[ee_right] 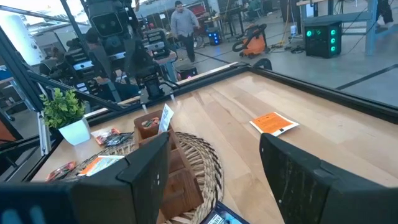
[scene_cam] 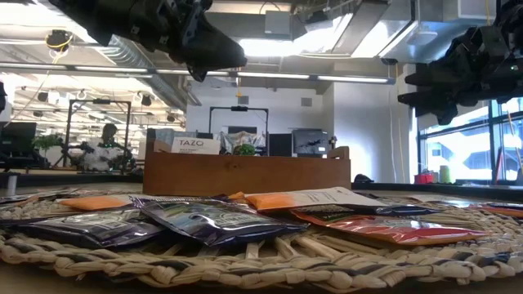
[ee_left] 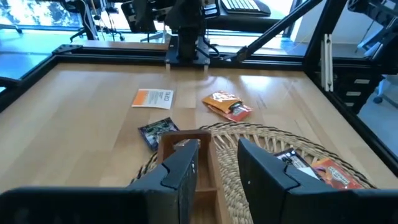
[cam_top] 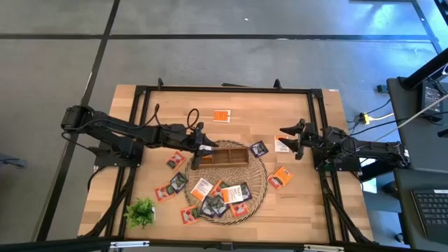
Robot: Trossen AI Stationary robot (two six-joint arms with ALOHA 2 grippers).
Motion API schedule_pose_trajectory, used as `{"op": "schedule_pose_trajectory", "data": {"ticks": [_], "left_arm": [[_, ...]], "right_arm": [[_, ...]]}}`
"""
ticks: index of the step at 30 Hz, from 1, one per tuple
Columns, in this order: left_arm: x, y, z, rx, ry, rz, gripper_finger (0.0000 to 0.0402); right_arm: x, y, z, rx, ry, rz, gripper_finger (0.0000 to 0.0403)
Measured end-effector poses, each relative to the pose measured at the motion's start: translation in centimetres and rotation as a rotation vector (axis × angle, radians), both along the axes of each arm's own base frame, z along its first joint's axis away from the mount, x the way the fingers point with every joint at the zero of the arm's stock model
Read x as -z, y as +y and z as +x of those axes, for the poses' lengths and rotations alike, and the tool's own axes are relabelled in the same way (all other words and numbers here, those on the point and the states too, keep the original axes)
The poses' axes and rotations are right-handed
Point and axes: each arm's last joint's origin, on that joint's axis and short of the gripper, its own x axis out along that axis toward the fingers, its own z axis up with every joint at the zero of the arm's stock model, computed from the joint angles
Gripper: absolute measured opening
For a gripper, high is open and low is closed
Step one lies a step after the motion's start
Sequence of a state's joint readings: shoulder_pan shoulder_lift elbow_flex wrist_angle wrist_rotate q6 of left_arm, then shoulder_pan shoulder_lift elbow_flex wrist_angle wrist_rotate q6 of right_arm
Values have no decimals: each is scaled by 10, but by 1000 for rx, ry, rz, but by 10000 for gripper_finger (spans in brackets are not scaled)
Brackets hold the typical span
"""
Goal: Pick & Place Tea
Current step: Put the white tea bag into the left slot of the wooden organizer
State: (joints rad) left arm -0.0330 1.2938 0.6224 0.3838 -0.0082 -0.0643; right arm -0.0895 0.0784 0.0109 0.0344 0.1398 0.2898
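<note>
The left hand point(cam_top: 202, 145) pinched a white tea sachet point(ee_right: 166, 118) upright over the wooden tray's point(cam_top: 234, 162) end compartment, ready to drop in; the right hand point(cam_top: 288, 133) waited partly open, empty.

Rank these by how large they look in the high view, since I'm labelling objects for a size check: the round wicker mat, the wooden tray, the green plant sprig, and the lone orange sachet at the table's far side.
1. Wicker mat
2. Wooden tray
3. Green plant sprig
4. Lone orange sachet

The overhead camera sees all four from roughly the same distance, so this order is fairly safe.
</note>
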Motion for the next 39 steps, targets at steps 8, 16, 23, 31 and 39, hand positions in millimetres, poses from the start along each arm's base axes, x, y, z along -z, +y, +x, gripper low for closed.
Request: {"op": "schedule_pose_trajectory", "data": {"ticks": [8,16,23,31,39], "left_arm": [[0,5,0,-164,-2,44,100],[4,10,-3,-327,37,14,83],[4,16,-3,-418,30,21,65],[4,54,-6,-448,37,-25,40],[7,91,-15,-507,65,-61,18]], "right_arm": [[0,0,0,0,0,-4,246],[0,0,0,14,-3,0,246],[-5,-2,0,57,-79,103,246],[-13,-2,0,52,-135,113,246],[-16,-5,3,170,-108,-15,246]]}}
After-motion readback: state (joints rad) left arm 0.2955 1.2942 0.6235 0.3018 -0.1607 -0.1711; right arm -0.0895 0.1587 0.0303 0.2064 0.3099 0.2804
